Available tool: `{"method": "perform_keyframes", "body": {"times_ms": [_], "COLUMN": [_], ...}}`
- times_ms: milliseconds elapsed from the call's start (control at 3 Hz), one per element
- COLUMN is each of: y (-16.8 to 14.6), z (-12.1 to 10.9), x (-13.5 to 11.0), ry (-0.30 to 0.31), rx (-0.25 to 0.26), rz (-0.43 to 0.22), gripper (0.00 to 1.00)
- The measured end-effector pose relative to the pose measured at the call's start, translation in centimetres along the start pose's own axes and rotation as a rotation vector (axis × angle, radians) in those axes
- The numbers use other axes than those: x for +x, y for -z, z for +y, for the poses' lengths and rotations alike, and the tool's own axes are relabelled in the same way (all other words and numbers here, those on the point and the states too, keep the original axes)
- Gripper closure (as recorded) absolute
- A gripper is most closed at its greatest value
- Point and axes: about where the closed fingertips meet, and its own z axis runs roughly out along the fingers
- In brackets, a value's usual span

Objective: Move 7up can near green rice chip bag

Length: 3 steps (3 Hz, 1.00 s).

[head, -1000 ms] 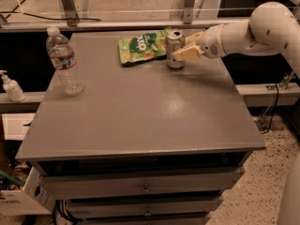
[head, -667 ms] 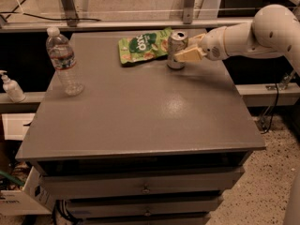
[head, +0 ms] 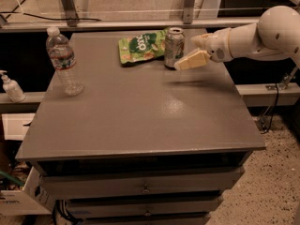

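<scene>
The 7up can (head: 174, 47) stands upright at the far side of the grey table (head: 140, 121), its left side touching the right edge of the green rice chip bag (head: 142, 47), which lies flat. My gripper (head: 189, 51) is just to the right of the can, reaching in from the right on the white arm (head: 262, 36). Its jaws are open and empty. The near finger (head: 192, 60) points at the can's lower right side, and the far finger (head: 199, 40) is behind it. The can is not held.
A clear plastic water bottle (head: 64, 62) stands upright near the table's left edge. A soap dispenser (head: 10, 86) sits on a ledge to the left of the table. A metal rail (head: 140, 25) runs behind the table. Drawers (head: 145, 189) are below the tabletop.
The gripper has drawn back slightly to the right, away from the can. The can has shifted slightly left; the bag has not moved.
</scene>
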Motion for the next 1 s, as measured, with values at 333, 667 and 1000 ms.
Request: {"method": "perform_keyframes", "body": {"times_ms": [333,667,1000], "y": [0.2,5.0,5.7], "z": [0.1,0.5,0.3], "x": [0.0,1.0,1.4], "ry": [0.002,-0.008,-0.013], "rx": [0.001,0.018,0.025], "rz": [0.000,-0.041,-0.042], "gripper": [0.00,0.00,0.00]}}
